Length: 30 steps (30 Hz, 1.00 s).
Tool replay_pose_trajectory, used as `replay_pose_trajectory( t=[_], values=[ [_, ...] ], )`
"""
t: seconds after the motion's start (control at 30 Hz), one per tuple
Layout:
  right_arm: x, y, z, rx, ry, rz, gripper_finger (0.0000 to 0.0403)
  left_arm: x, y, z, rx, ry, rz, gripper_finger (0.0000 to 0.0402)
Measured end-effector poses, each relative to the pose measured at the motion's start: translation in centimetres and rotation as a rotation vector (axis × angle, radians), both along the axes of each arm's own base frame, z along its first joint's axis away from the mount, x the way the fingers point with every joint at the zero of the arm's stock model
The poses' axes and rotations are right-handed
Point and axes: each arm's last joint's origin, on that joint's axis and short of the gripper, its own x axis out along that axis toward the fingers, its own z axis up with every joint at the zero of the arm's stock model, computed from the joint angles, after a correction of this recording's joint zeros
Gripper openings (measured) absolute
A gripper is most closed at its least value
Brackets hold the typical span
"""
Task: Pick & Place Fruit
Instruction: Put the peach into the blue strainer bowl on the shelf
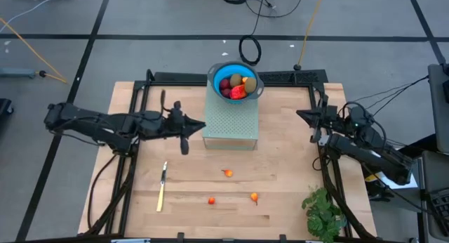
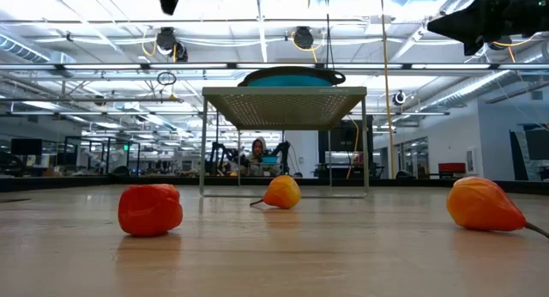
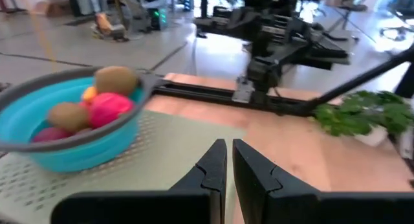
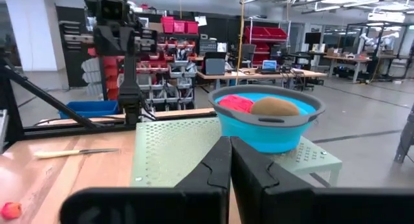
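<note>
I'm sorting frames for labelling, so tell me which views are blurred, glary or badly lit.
Left wrist view: soft with blur, the blue bowl of fruit and leafy green plant smeared. Low view: ceiling strip lights glare, the perforated pale green stand is backlit, and the nearest small orange fruit looks soft. Right wrist view: sharp and evenly lit. High view: even light, faint shadows.
</note>
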Motion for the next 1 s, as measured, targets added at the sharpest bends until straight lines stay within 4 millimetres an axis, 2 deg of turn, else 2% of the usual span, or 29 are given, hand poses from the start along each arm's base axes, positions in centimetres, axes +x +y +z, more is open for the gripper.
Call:
replay_pose_trajectory(
  t=[0.2,0.47,0.73,1.0],
  values=[
    [-0.5,0.5,-0.1,-0.020,-0.027,0.054,0.0000,2.5,-2.4,1.6,-0.032,0.053,-0.071,0.0026],
    [-0.8,0.7,-0.1,-0.034,-0.045,0.073,0.0000,6.0,-6.0,2.3,-0.124,0.161,-0.122,0.0026],
    [-0.8,0.8,-0.3,-0.028,-0.025,0.101,0.0000,8.7,-9.5,1.7,-0.304,0.204,-0.125,0.0026],
    [-0.7,0.7,-0.8,0.004,0.024,0.103,0.0000,9.8,-12.8,-0.2,-0.545,0.241,-0.086,0.0026]
  ],
)
